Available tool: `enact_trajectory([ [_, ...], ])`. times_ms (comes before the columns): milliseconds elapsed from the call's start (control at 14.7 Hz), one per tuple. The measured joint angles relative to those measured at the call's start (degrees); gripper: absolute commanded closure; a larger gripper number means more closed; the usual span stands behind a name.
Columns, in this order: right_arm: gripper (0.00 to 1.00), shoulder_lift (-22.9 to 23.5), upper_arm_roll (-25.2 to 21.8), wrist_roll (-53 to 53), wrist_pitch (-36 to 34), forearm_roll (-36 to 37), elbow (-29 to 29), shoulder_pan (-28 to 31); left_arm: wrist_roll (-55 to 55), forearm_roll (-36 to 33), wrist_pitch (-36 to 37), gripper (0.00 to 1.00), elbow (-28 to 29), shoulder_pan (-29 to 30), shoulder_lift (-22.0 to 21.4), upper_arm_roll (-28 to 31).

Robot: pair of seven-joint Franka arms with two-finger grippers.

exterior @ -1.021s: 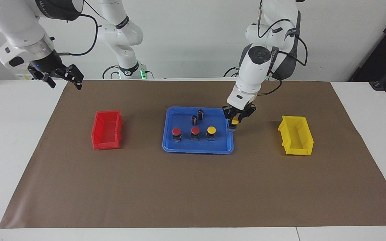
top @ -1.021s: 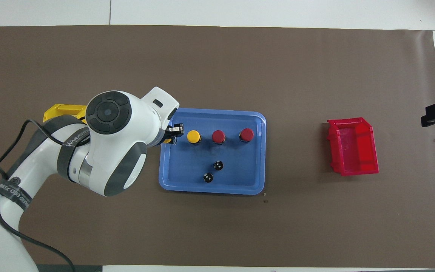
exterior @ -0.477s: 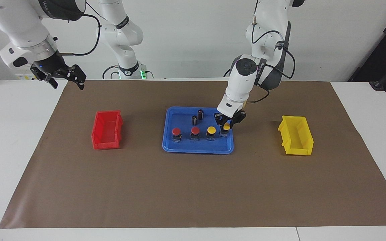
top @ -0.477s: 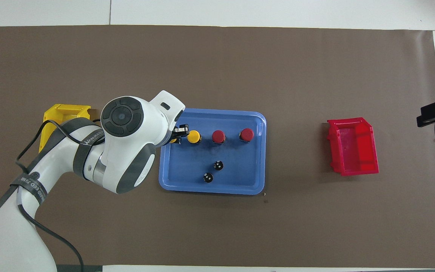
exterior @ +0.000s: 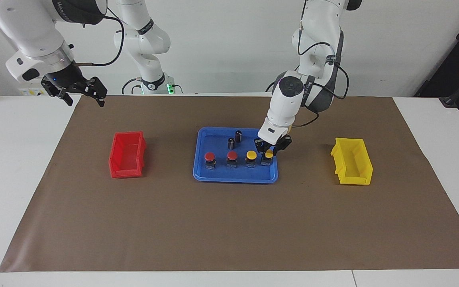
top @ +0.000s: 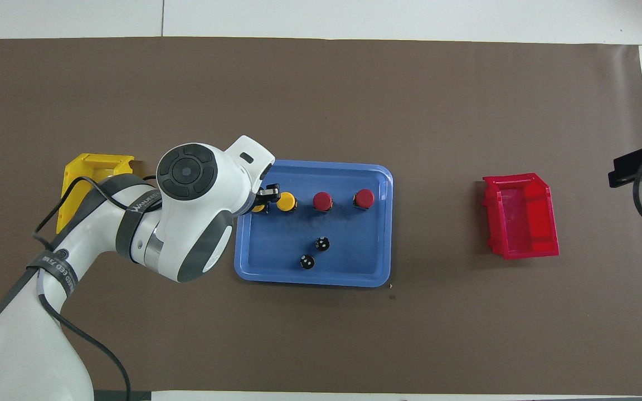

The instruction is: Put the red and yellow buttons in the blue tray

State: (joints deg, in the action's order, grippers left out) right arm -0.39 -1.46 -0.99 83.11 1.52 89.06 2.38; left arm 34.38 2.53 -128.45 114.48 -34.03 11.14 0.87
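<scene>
Nearest the robots in the blue tray [exterior: 235,178] stand two dark capless cylinders [exterior: 234,139], not part of the job. One row farther out, four buttons now line up inside the tray: two red buttons [exterior: 210,158] toward the right arm's end, then a yellow button [exterior: 251,156], then the last yellow button [exterior: 267,156] by the rim toward the left arm's end.

Change over the past second: the left gripper [exterior: 269,148] has carried that last button in over the rim from just outside the tray and lowered it to the floor. The gripper is down at its cap, and the fingers are opening to release it. In the overhead view the arm hides most of this button.

Right gripper [exterior: 79,88]: waits raised over the table's edge at its own end, fingers apart, holding nothing.

Red bin [exterior: 127,154] and yellow bin [exterior: 352,161] sit on the mat, well apart from the tray.

Judgement: all four buttons are in the tray; only release and retreat of the left arm remain. Risk: tipping the button on withdrawal.
</scene>
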Motion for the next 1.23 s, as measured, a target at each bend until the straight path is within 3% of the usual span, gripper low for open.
enact_trajectory([
  [272, 0.0, 0.0, 0.0, 0.0, 0.0, 0.0, 0.01, 0.0, -0.03, 0.0, 4.31, 0.0, -3.12, 0.69, -0.31, 0.59],
  [477, 0.0, 0.0, 0.0, 0.0, 0.0, 0.0, 0.02, 0.0, -1.49, -0.01, 15.33, 0.0, -8.73, 2.61, -2.03, 0.99],
  [749, 0.0, 0.0, 0.0, 0.0, 0.0, 0.0, 0.03, 0.0, -13.93, -0.03, 31.01, 0.0, -16.33, 7.85, -5.83, 1.6],
  [1021, 0.0, 0.0, 0.0, 0.0, 0.0, 0.0, 0.03, 0.0, -29.79, -0.04, 39.15, 0.0, -17.6, 17.23, -12.78, 2.23],
  [1226, 0.0, 0.0, 0.0, 0.0, 0.0, 0.0, 0.03, 0.0, -34.91, -0.04, 43.76, 0.0, -17.76, 22.44, -17.18, 2.52],
])
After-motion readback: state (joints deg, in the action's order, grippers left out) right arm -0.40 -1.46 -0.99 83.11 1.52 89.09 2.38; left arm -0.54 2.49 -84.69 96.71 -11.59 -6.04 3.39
